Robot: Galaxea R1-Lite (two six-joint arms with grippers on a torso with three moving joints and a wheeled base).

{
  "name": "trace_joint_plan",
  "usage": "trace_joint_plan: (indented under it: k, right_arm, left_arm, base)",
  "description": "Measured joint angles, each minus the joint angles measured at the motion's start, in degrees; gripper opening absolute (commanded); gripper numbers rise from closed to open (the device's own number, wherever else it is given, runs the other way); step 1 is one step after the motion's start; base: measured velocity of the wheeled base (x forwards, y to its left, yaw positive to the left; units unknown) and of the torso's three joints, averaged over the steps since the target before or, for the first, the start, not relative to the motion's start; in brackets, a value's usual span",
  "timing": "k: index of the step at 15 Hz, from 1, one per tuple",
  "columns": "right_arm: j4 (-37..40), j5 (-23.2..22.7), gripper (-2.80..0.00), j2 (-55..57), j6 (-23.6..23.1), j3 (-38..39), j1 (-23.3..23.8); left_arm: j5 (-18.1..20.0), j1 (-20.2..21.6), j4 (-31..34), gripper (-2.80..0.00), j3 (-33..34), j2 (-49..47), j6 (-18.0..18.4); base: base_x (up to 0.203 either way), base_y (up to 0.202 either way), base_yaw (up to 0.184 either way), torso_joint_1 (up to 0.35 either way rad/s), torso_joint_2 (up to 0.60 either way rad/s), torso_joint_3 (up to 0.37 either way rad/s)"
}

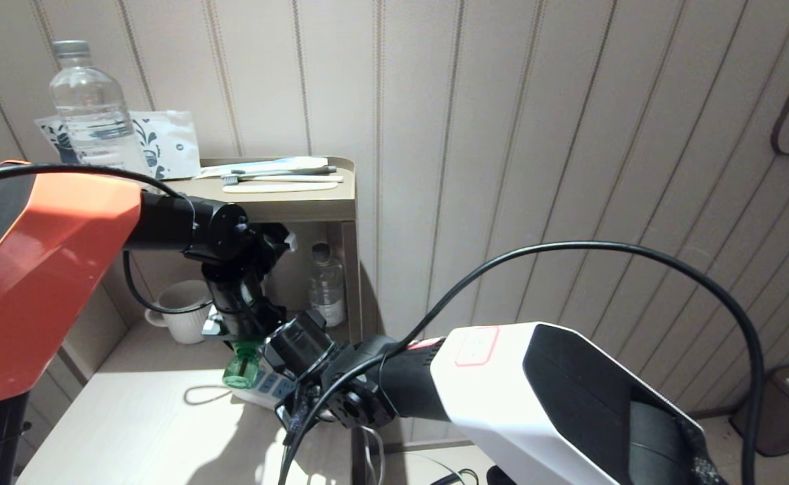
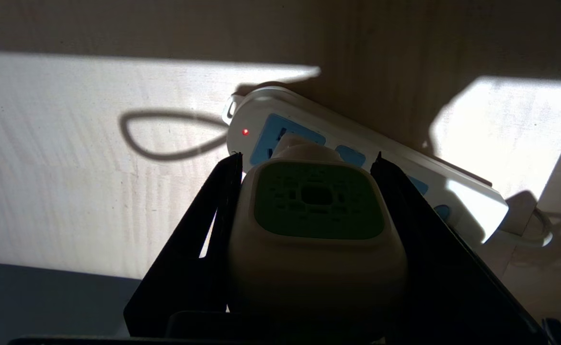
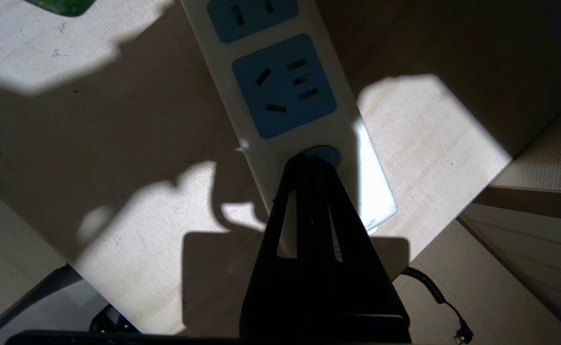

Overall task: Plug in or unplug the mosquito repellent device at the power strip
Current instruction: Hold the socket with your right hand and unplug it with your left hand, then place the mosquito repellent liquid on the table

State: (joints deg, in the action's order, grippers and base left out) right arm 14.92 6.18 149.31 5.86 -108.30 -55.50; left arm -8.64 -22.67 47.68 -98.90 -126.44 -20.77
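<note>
Two grippers at the power strip on the pale wooden table.

We see the left gripper (image 2: pixel 309 201) pointing down over the far-left end of the power strip (image 2: pixel 457 191), its two black fingers (image 2: pixel 223 191) clamped on the white sides of the mosquito repellent device (image 2: pixel 316 225); the device's plug end meets a blue socket just beside a lit red lamp (image 2: pixel 245 132); in the head view its green bottle (image 1: pixel 241 370) shows below the wrist; the right gripper (image 3: pixel 314 165) has its fingers pressed together, tips resting on the strip's near-right end by a round blue button (image 3: pixel 326 153); a white mug (image 1: pixel 182 316) and a water bottle (image 1: pixel 327 283) stand farther back.
</note>
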Motion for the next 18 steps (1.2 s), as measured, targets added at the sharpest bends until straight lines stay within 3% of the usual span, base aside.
trace_joint_plan:
  k: [18]
  right_arm:
    - [0.15,0.34,-2.8,-11.0,0.61,2.12,1.45]
  left_arm:
    - [2.43,1.39,-0.13,-2.8,5.02,5.54,-0.69]
  base:
    - [0.0,0.0,0.0,0.0,0.0,0.0]
